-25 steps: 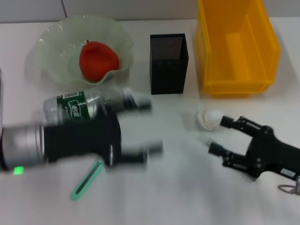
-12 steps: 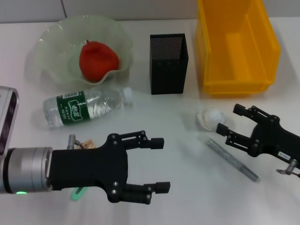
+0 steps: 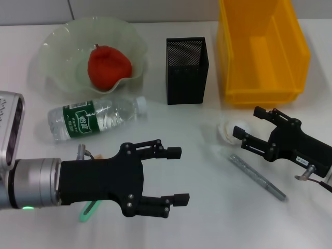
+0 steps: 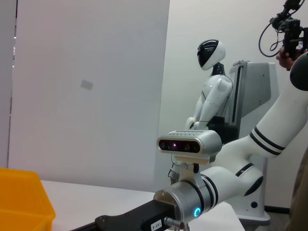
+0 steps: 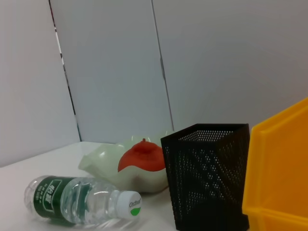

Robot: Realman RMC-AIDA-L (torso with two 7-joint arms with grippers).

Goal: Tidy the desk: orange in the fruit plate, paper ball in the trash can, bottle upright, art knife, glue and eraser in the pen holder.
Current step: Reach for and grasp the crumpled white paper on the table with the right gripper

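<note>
In the head view a red-orange fruit (image 3: 108,66) lies in the pale green fruit plate (image 3: 57,49). The water bottle (image 3: 96,118) lies on its side in front of the plate. The white paper ball (image 3: 230,130) lies right at the fingertips of my open right gripper (image 3: 248,123). A silver art knife (image 3: 258,177) lies just in front of that gripper. My left gripper (image 3: 179,175) is open and empty, hovering at the front left over a green stick (image 3: 87,211). The black mesh pen holder (image 3: 187,70) stands at the back centre.
A yellow bin (image 3: 262,49) stands at the back right. A small grey cable connector sticks out from my left gripper. The right wrist view shows the bottle (image 5: 82,202), plate (image 5: 103,159), pen holder (image 5: 207,178) and bin (image 5: 279,178).
My left gripper has moved from over the bottle toward the table's front. My right gripper has moved back toward the paper ball, uncovering the silver knife.
</note>
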